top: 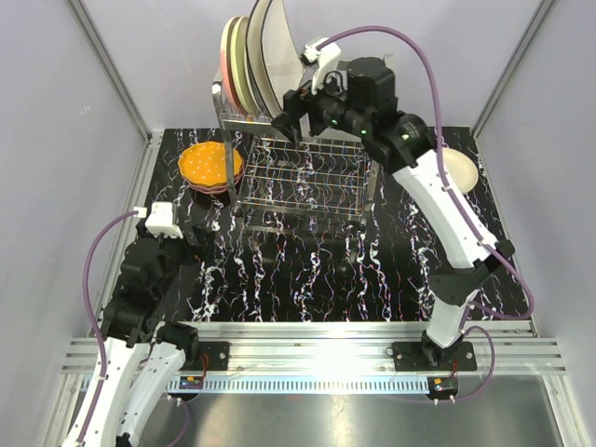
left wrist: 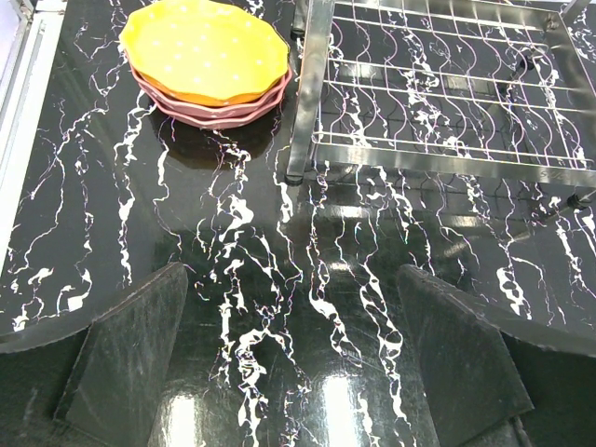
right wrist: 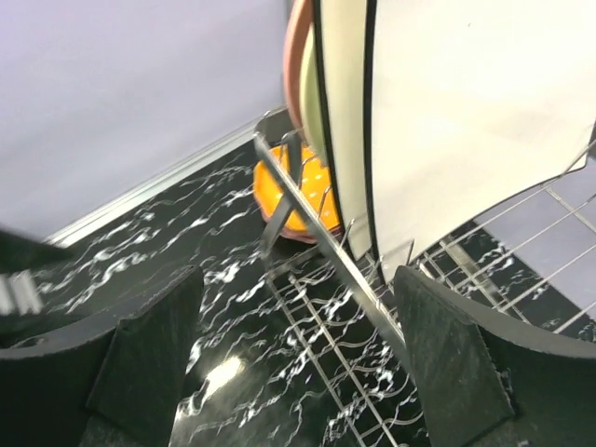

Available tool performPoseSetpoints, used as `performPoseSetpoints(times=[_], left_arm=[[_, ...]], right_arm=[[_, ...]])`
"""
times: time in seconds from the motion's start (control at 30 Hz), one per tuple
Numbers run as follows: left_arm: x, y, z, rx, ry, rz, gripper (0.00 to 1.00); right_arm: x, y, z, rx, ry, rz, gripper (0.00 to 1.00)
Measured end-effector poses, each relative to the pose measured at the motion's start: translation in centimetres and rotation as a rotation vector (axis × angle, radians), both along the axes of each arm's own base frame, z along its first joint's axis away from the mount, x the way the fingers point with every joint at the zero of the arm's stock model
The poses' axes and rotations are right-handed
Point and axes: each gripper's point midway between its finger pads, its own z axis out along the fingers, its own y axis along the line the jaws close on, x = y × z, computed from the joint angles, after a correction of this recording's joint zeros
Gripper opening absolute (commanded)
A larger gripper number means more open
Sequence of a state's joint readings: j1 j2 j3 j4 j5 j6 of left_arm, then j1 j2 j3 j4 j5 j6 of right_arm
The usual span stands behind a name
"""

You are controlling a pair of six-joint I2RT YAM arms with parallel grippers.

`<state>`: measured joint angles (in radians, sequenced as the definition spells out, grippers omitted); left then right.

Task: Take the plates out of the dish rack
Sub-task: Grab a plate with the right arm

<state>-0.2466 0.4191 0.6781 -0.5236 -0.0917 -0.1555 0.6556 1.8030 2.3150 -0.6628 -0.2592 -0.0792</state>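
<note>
The dish rack (top: 303, 177) stands at the back middle of the table. Four plates stand upright at its top left: a pink one (top: 226, 51), a cream round one (top: 244, 56) and two large cream square ones (top: 277, 51). My right gripper (top: 287, 116) hovers open beside the square plates (right wrist: 475, 112), just over the rack's top rail (right wrist: 326, 242), with nothing between its fingers (right wrist: 149, 354). An orange plate (top: 211, 163) lies on pink plates left of the rack, and a cream plate (top: 459, 170) lies at the right. My left gripper (left wrist: 298, 363) stands open and empty, well above the table.
The stack with the orange plate (left wrist: 205, 51) sits close to the rack's front left post (left wrist: 305, 93). Grey walls and aluminium rails close in the table on three sides. The right arm (top: 447, 214) reaches across the right part of the table, partly hiding the cream plate there.
</note>
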Motion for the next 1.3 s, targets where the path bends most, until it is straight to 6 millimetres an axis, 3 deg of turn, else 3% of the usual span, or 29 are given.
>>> performPoseSetpoints(times=[0.23, 0.47, 1.17, 1.3], left_arm=[[0.1, 0.0, -0.1, 0.002, 0.006, 0.0, 0.99], [0.1, 0.0, -0.2, 0.003, 0.01, 0.0, 0.99], [0.1, 0.0, -0.2, 0.004, 0.01, 0.0, 0.99], [0.1, 0.0, -0.2, 0.004, 0.01, 0.0, 0.99]], right_arm=[[3.7, 2.2, -0.4, 0.002, -0.081, -0.154, 0.77], [7.1, 1.9, -0.7, -0.018, -0.16, -0.281, 0.71], [10.4, 3.8, -0.6, -0.065, -0.351, -0.427, 0.5], [10.7, 4.2, -0.4, -0.072, -0.389, -0.456, 0.34]])
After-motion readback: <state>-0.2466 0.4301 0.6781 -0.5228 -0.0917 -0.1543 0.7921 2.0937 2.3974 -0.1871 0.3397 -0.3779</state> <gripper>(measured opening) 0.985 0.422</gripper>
